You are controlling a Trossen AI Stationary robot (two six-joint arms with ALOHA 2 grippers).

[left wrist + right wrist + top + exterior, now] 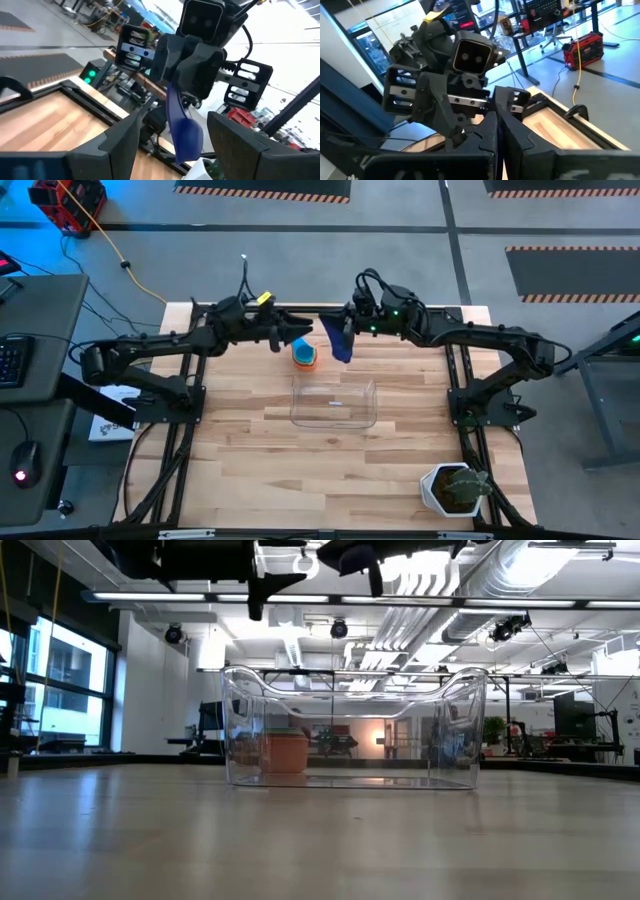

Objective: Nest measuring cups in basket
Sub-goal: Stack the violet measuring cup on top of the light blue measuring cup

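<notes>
an open workshop with a grey floor, desks and cables surrounds a pale wooden table. two dark robot arms reach in from either side and meet above its far edge.

the basket, a clear rectangular bin, sits near the middle of the table with its long side running left to right. it looks empty. just beyond it, on the table, stands a small stack of measuring cups: an orange one with a lighter blue one on top. through the basket's clear wall, the low view shows the orange cup behind it.

the right tool is closed on the handle of a dark blue cup, held in the air over the far side of the table, just beside the stack. in the left wrist view this cup hangs with its long axis close to vertical, handle up in the tool, bowl at the bottom.

the left tool hovers close by, facing the right one, its fingers spread apart and holding nothing.

the step in hand seems to be carrying the dark blue cup, perhaps handing it across. next, it would likely need lowering, bowl upward, into the basket or onto the stack so it nests.

a white pot with a green plant stands at the near right corner.
</notes>
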